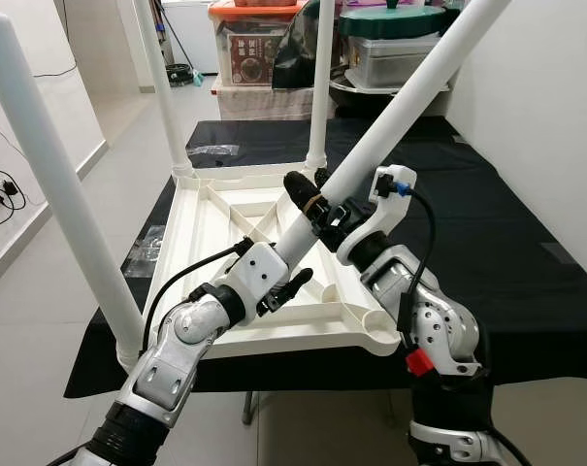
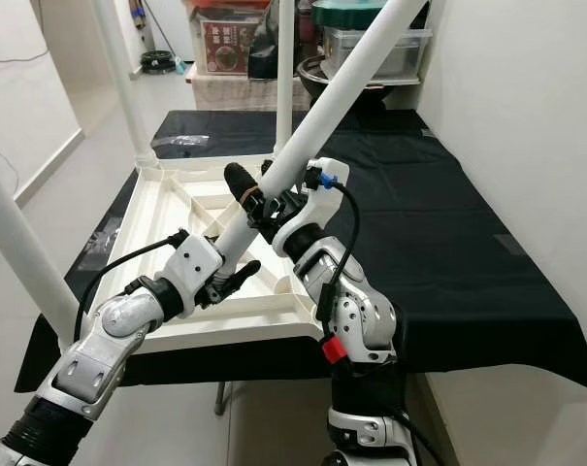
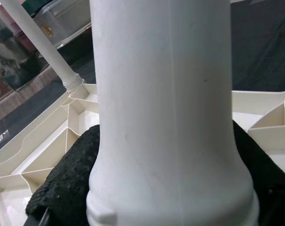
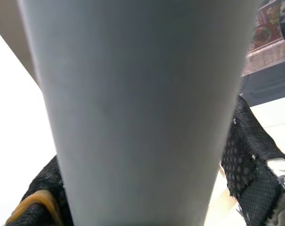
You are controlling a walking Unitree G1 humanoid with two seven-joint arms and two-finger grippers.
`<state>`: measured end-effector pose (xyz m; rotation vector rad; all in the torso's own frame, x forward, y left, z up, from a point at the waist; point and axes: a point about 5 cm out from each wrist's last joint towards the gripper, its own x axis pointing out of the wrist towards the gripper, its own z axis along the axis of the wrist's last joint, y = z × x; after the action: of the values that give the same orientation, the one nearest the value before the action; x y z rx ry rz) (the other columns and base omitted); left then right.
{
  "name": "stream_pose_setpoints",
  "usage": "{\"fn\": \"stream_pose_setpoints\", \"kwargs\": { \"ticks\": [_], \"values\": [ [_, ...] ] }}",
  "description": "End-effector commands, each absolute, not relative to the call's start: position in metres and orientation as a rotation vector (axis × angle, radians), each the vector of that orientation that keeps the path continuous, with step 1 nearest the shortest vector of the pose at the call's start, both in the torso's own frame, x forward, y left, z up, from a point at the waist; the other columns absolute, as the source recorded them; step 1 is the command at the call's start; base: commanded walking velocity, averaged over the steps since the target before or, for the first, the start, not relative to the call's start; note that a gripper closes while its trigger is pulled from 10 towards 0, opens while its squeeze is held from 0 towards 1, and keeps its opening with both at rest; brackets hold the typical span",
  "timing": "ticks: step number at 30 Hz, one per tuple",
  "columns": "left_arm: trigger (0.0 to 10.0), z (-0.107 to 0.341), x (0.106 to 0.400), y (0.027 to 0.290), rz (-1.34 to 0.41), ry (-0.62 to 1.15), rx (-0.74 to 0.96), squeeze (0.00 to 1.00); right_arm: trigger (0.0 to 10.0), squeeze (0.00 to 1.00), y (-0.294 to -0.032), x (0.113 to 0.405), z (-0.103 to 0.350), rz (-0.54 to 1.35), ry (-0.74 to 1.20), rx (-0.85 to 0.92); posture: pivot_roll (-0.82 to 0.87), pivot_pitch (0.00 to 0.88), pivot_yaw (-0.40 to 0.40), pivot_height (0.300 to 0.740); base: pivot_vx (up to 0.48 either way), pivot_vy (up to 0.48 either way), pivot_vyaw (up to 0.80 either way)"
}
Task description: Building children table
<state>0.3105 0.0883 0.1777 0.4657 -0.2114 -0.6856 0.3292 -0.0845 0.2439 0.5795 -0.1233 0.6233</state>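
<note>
Left eye view: 2 grippers, left gripper (image 1: 291,260) and right gripper (image 1: 317,202), jaws clamped on 1 loose leg (image 1: 409,107); 3 legs stand fitted.

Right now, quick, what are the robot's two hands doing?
Left gripper: closed around the white table leg, near its lower end.
Right gripper: closed around the same leg, a bit higher up.

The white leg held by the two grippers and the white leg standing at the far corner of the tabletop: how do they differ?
The held leg leans diagonally over the upturned tabletop; the far corner leg stands upright. The held leg is clamped by the left gripper and right gripper, its end not yet in a socket; the far corner leg is seated in its socket, untouched. Both are plain white tubes.
</note>
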Motion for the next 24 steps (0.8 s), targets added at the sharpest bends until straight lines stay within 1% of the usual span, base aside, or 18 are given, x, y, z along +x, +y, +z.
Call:
{"fn": "stream_pose_setpoints", "kwargs": {
  "ticks": [1, 7, 8, 9, 10, 11, 24],
  "values": [
    [10.0, 0.1774, 0.3079, 0.0823, -0.739, -0.230, 0.492, 0.00, 10.0, 0.00, -0.0774, 0.3256, 0.2448, 0.663, -0.119, 0.575, 0.01, 0.034, -0.013, 0.740, 0.000, 0.000, 0.00],
    [10.0, 0.1754, 0.3065, 0.0803, -0.748, -0.228, 0.500, 0.00, 10.0, 0.00, -0.0754, 0.3242, 0.2451, 0.675, -0.116, 0.576, 0.01, 0.035, -0.013, 0.740, 0.000, 0.000, 0.00],
    [10.0, 0.1751, 0.3058, 0.0796, -0.752, -0.228, 0.499, 0.00, 9.6, 0.00, -0.0750, 0.3239, 0.2452, 0.677, -0.115, 0.576, 0.01, 0.035, -0.012, 0.740, 0.000, 0.000, 0.00],
    [10.0, 0.1751, 0.3058, 0.0796, -0.752, -0.228, 0.499, 0.00, 9.6, 0.00, -0.0750, 0.3239, 0.2452, 0.677, -0.115, 0.576, 0.01, 0.035, -0.012, 0.740, 0.000, 0.000, 0.00],
    [10.0, 0.1747, 0.3051, 0.0790, -0.756, -0.228, 0.499, 0.00, 4.0, 0.00, -0.0748, 0.3237, 0.2452, 0.678, -0.116, 0.577, 0.01, 0.036, -0.011, 0.740, 0.000, 0.000, 0.00],
    [10.0, 0.1744, 0.3046, 0.0785, -0.759, -0.228, 0.499, 0.00, 0.0, 0.00, -0.0749, 0.3234, 0.2452, 0.678, -0.117, 0.578, 0.01, 0.033, -0.013, 0.740, 0.000, 0.000, 0.00],
    [10.0, 0.1741, 0.3053, 0.0795, -0.763, -0.229, 0.501, 0.00, 0.0, 0.00, -0.0758, 0.3220, 0.2466, 0.685, -0.127, 0.578, 0.01, 0.036, -0.014, 0.740, 0.000, 0.000, 0.00]
  ]
}}
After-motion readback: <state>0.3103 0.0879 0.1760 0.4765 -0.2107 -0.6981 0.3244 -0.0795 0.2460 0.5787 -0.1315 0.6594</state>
